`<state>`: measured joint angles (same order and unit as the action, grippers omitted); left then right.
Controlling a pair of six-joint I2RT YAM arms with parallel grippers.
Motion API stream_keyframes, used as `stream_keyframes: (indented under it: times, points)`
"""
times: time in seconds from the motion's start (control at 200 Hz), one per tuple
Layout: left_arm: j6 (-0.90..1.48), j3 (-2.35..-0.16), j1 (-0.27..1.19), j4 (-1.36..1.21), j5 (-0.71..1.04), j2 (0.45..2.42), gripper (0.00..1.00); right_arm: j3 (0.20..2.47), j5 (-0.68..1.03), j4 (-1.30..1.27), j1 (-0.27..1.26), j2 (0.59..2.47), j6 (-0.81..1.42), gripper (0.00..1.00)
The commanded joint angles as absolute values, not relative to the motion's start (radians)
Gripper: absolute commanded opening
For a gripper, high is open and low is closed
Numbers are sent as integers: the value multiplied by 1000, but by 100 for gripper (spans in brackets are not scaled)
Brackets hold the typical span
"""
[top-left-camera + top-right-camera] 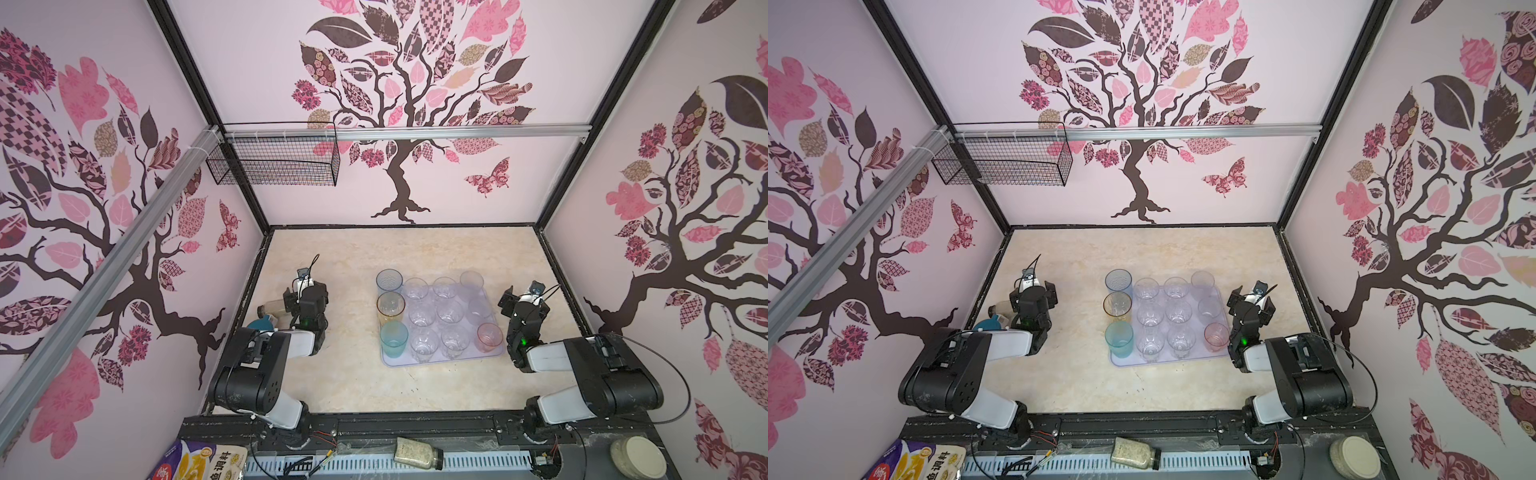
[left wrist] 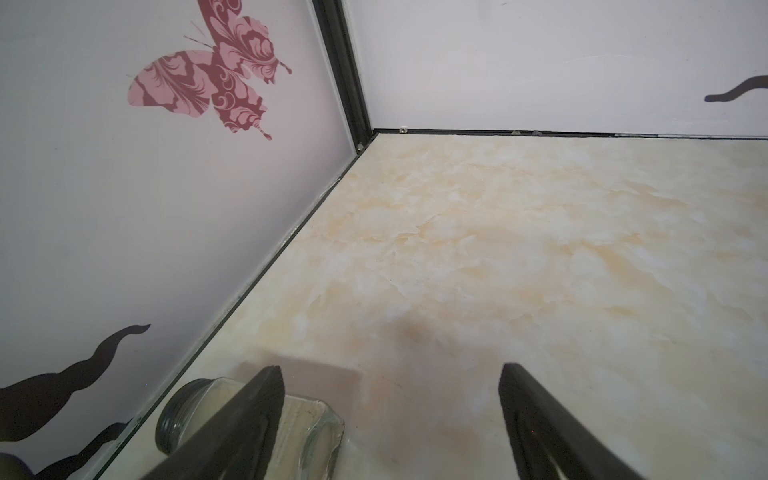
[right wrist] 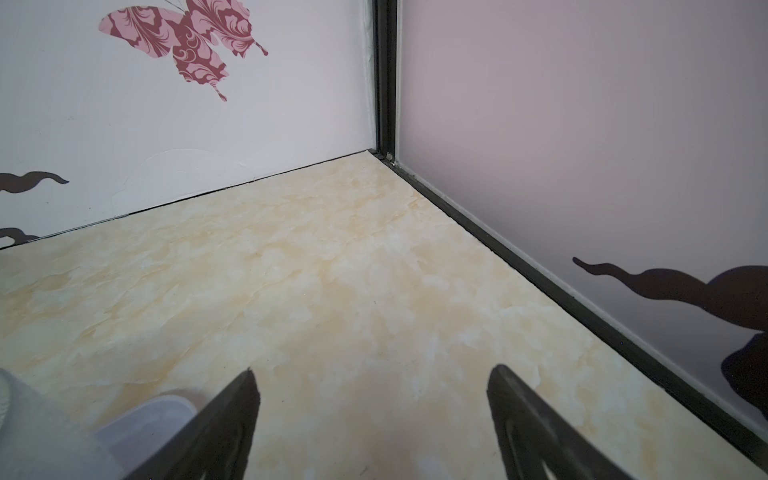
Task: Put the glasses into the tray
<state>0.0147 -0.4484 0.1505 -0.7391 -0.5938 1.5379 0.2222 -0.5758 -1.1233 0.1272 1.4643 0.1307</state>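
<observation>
Both hands are seen held wide open, and nothing is gripped by either one. The left hand point(image 2: 390, 368) is held low over the pale, marble-patterned desk point(image 1: 353, 374), near the left wall, and mostly bare desk is seen between its two dark fingers point(image 2: 249, 415). A clear glass bottle with a dark cap and pale grainy stuff inside point(image 2: 307, 419) is laid on its side just beside that hand. It is partly hidden by one finger in the left wrist view, so it cannot be told if it is touched. A round jar with a teal lid point(image 1: 259, 323) is seen close by, half hidden by the arm. The right hand point(image 3: 374, 370) is held just to the right of the big, flat, pale lavender plastic tray point(image 1: 440, 360), and bare desk is seen between its fingers too. The tray is set in the middle of the desk, between the two arms. The glasses are stood upright on it in rows. A tall blue-grey glass point(image 1: 389, 281), a tall amber glass point(image 1: 390, 307) and a tall teal glass point(image 1: 394, 338) are lined up along its left side. The short clear glasses point(image 1: 450, 311) are packed next to them, and a short pink glass point(image 1: 489, 336) is placed at the near right corner. None of the glasses is touched by a hand.
</observation>
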Motion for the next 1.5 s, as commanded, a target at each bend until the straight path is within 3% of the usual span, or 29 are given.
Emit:
stream_keyframes:
  times: [0.0,0.11,0.195,0.285,0.345,0.43,0.56,1.495]
  points:
    - [-3,-458,140,-753,-525,1534,84,256,-539,-1142,120,1476,117,92]
    - [19,-454,103,-740,-457,1530,84,269,-487,-1135,116,1492,98,95]
    - [62,-421,39,-779,-333,1526,98,273,-443,-1121,106,1492,96,98]
    - [61,-359,15,-987,-309,1597,98,269,-325,-1139,75,1530,94,99]
    - [78,-379,16,-866,-303,1550,98,216,-332,-1371,61,1604,86,100]
    - [71,-366,14,-948,-305,1581,98,254,-321,-1148,58,1523,117,99]
    - [78,-372,10,-899,-302,1564,98,220,-328,-1303,55,1572,101,100]
    - [80,-373,12,-886,-302,1556,98,259,-322,-1204,62,1557,97,100]
